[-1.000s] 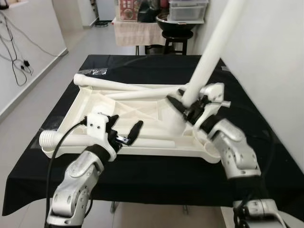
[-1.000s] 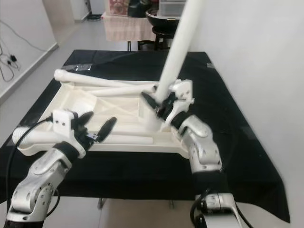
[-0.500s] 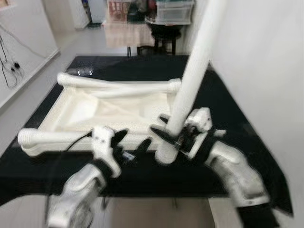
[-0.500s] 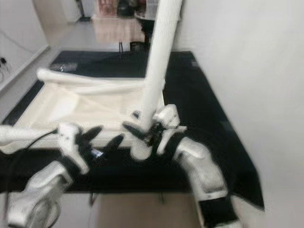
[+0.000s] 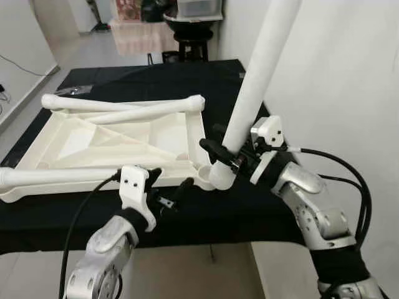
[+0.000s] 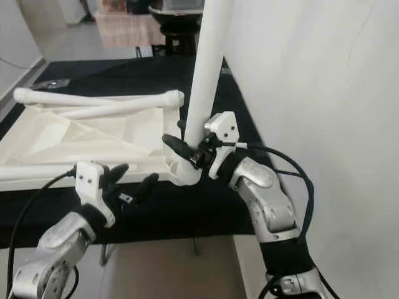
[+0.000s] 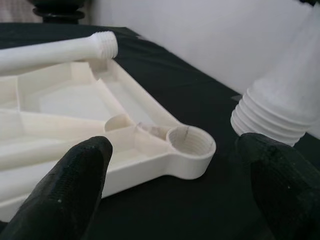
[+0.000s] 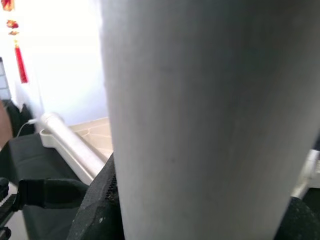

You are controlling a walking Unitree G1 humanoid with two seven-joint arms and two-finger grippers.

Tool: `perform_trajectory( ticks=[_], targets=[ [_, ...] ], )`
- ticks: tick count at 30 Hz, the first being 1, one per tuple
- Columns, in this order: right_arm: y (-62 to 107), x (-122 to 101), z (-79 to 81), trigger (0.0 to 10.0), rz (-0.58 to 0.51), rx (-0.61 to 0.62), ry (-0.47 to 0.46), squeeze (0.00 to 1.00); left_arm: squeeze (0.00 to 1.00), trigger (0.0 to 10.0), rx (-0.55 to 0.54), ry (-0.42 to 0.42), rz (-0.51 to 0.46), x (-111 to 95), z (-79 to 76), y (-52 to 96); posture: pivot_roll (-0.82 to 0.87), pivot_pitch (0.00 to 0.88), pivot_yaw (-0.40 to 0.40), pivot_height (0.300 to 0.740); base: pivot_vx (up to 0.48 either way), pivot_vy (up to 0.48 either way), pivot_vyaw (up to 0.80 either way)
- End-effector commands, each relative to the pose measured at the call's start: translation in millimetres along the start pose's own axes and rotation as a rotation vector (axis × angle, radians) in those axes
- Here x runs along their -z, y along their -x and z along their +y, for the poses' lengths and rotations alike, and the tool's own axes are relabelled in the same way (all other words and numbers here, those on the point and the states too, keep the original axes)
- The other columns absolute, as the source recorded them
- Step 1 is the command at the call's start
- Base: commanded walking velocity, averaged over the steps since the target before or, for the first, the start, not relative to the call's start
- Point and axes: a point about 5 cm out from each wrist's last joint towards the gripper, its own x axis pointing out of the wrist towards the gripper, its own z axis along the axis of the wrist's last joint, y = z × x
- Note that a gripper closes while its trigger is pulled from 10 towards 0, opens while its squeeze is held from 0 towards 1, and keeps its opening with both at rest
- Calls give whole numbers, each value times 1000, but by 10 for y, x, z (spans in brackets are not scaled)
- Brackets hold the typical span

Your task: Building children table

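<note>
Nearest the camera, over the front edge of the black-draped table, the left gripper hovers with its two black fingers spread wide and nothing between them. Just ahead of its fingertips lies the threaded corner socket of the white tabletop, which rests upside down on the black cloth.

Beside that socket, on the side toward the wall, the right gripper is clamped around a long white table leg close to its lower end. The leg stands steeply, leaning a little toward the wall, its ribbed threaded end just beside the socket and slightly above the cloth, not seated in it.

Beyond the left gripper, more white legs lie across the tabletop: one along its near edge, two at the far edge.

Farther off stand a dark stool and a clear storage bin.
</note>
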Motion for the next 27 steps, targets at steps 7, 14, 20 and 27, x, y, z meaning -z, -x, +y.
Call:
perform_trajectory(
  ticks=[7, 14, 20, 27],
  targets=[
    [-244, 97, -118, 10000, 78, 84, 53, 0, 0, 10000, -51, -96, 17, -11, 18, 49, 13, 131, -59, 740, 0, 0, 0],
    [-293, 51, -392, 10000, 50, 243, 4, 0, 0, 10000, -51, -154, 17, -26, -10, 98, 32, 180, -76, 740, 0, 0, 663],
    [-179, 8, -418, 10000, 13, 214, -38, 0, 0, 10000, -17, -138, 20, -40, -67, 135, 28, 193, -72, 740, 0, 0, 0],
    [-6, -24, -497, 10000, -60, 64, -99, 0, 0, 10000, 151, -136, 34, -8, -276, 144, 29, 190, -57, 740, 0, 0, 0]
  ],
)
